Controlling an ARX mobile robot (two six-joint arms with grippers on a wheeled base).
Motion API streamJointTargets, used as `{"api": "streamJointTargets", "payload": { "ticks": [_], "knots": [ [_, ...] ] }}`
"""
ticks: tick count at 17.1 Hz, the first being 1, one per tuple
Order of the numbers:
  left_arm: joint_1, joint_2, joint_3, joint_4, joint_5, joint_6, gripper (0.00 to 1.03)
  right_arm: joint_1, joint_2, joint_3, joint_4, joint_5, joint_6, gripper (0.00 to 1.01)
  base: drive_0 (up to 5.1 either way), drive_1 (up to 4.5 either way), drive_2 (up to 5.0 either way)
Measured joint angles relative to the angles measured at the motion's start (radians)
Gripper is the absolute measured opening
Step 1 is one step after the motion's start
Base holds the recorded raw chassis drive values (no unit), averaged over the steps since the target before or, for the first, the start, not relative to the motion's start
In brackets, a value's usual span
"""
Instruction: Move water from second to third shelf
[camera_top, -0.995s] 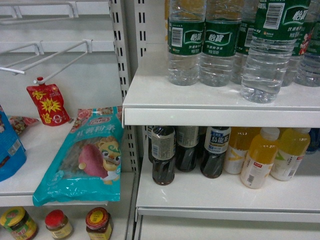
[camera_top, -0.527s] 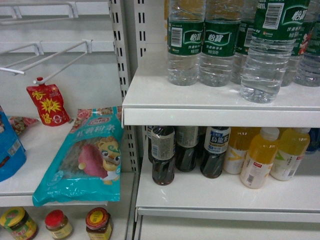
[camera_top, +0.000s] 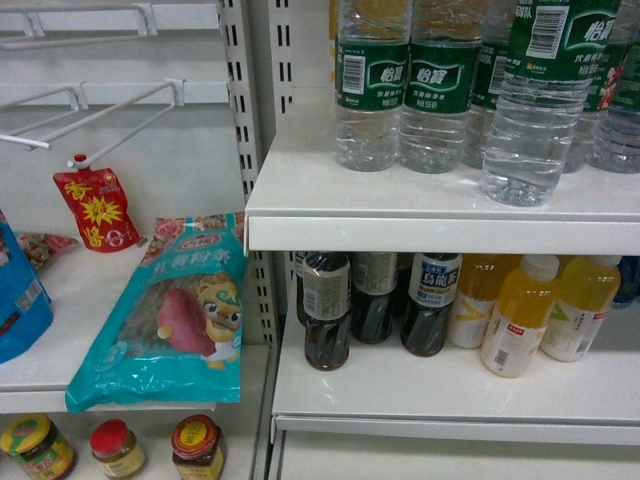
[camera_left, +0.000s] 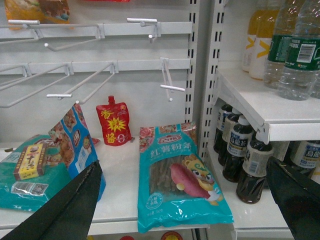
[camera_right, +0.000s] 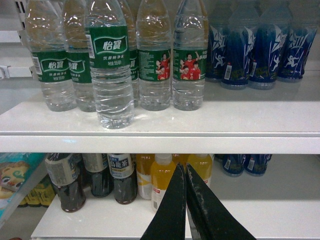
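Observation:
The water (camera_top: 533, 120), a clear ribbed bottle with a green label and white barcode, stands at the front of the upper shelf (camera_top: 440, 235), ahead of a row of similar bottles (camera_top: 372, 90). It shows again in the right wrist view (camera_right: 111, 70). Neither gripper shows in the head view. My right gripper (camera_right: 184, 167) is shut on nothing, below the water and in front of the lower shelf (camera_right: 280, 220). My left gripper (camera_left: 182, 197) is wide open and empty, facing the left bay.
Dark tea bottles (camera_top: 328, 310) and yellow juice bottles (camera_top: 520, 315) fill the lower shelf. Water bottles with red figures (camera_right: 189, 62) and blue bottles (camera_right: 260, 45) stand right of the water. A teal snack bag (camera_top: 170, 320), red pouch (camera_top: 95, 205), wire hooks (camera_top: 100, 110) and jars (camera_top: 195, 445) occupy the left bay.

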Motion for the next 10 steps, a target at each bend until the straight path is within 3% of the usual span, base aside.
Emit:
{"api": "streamJointTargets", "payload": {
  "ticks": [1,4,9,10],
  "knots": [
    [0.000,0.000,0.000,0.000,0.000,0.000,0.98,0.000,-0.159,0.001,-0.191,0.000,-0.001,0.02,0.0,0.00,0.0],
    [0.000,0.000,0.000,0.000,0.000,0.000,0.98,0.000,-0.175,0.001,-0.187,-0.001,-0.003,0.02,0.0,0.00,0.0],
    [0.000,0.000,0.000,0.000,0.000,0.000,0.98,0.000,-0.175,0.001,-0.186,0.000,-0.003,0.63,0.0,0.00,0.0],
    [0.000,0.000,0.000,0.000,0.000,0.000,0.98,0.000,-0.175,0.001,-0.186,0.000,-0.003,0.67,0.0,0.00,0.0]
  ]
}}
